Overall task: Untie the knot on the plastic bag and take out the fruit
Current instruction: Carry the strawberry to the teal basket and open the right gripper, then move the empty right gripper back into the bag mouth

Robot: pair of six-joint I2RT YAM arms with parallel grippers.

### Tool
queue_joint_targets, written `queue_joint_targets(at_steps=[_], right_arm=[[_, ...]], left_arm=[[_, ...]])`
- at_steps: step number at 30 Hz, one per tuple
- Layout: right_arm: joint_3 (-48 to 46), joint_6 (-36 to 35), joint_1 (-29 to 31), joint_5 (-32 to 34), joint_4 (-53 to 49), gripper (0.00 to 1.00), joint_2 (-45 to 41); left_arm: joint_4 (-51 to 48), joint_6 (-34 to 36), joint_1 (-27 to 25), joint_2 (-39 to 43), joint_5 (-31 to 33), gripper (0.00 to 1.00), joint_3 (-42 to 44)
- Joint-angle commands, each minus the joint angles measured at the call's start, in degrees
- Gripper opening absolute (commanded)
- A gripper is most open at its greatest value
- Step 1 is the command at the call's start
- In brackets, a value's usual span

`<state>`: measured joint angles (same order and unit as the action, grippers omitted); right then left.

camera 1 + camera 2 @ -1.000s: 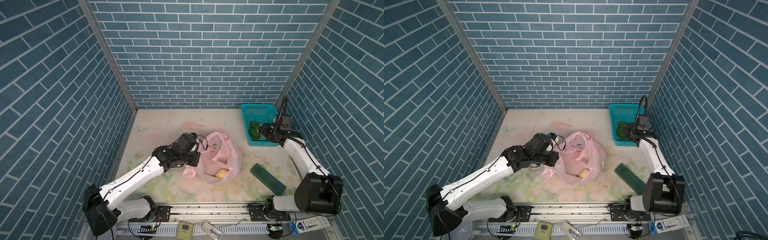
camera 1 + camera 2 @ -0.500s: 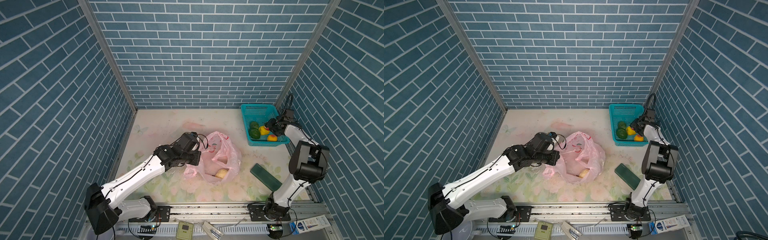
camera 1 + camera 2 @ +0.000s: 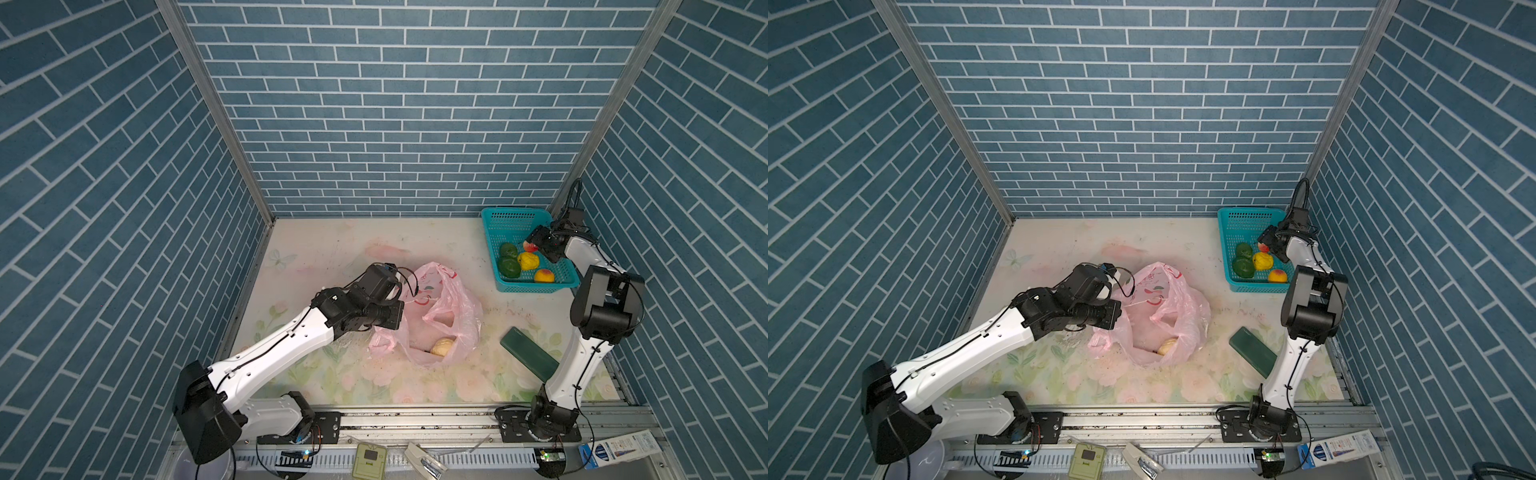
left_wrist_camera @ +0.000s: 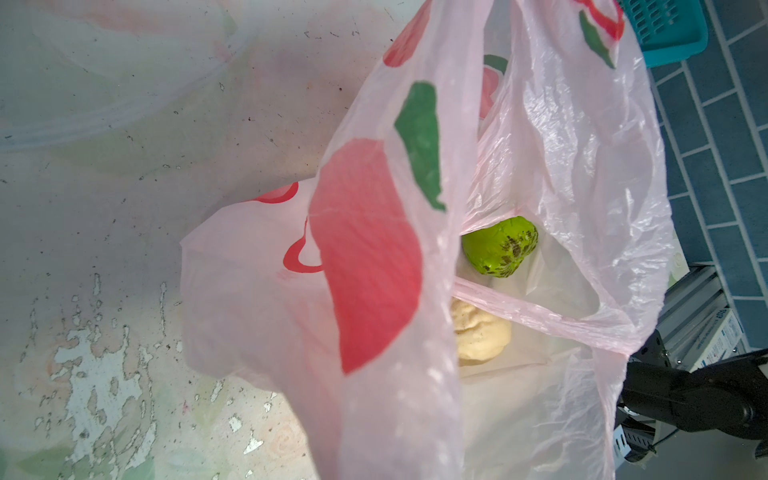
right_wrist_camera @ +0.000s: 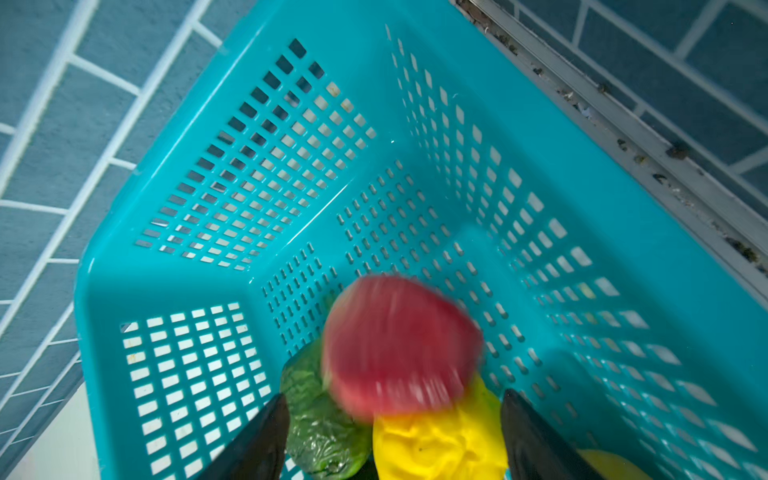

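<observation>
Right wrist view: spreads right gripper (image 5: 394,397) wide above teal basket (image 5: 415,50) at two o'clock, blurred red fruit (image 5: 399,345) loose between its jaws; clamps left gripper (image 3: 398,320) on plastic bag (image 3: 457,316) edge near centre.

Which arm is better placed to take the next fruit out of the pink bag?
Probably the right arm: the right hand is open over the basket, gripping nothing, while the left hand is shut on the plastic bag, holding up its mouth above the light green fruit and cream fruit.
</observation>
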<state>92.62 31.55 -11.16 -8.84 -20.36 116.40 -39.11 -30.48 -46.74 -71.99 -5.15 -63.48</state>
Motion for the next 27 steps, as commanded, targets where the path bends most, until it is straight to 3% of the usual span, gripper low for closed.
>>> queue_joint_targets(at_steps=[1,10,16,22,27], right_arm=[[1.40,-1.05,0.19,-0.58,-1.75,0.81,-2.15],[-3.46,-1.36,2.02,-3.99,-3.78,0.82,-9.70],[-10.29,-1.23,7.10,-7.59,-7.69,0.81,-21.24],[-17.54,0.96,17.68,-9.52,-16.38,0.80,-36.28],[-24.59,8.67,29.99,-7.39,-20.88,0.80,-49.59]], left_arm=[[-0.30,-0.19,0.08,0.62,0.40,0.00,-1.10],[1.07,0.37,0.00,1.52,-1.37,0.00,-0.44],[3.61,1.56,-0.70,3.17,-4.19,0.00,0.62],[6.23,1.83,-2.16,4.48,-6.66,0.00,2.15],[8.45,2.09,-3.18,5.25,-8.25,0.00,3.51]])
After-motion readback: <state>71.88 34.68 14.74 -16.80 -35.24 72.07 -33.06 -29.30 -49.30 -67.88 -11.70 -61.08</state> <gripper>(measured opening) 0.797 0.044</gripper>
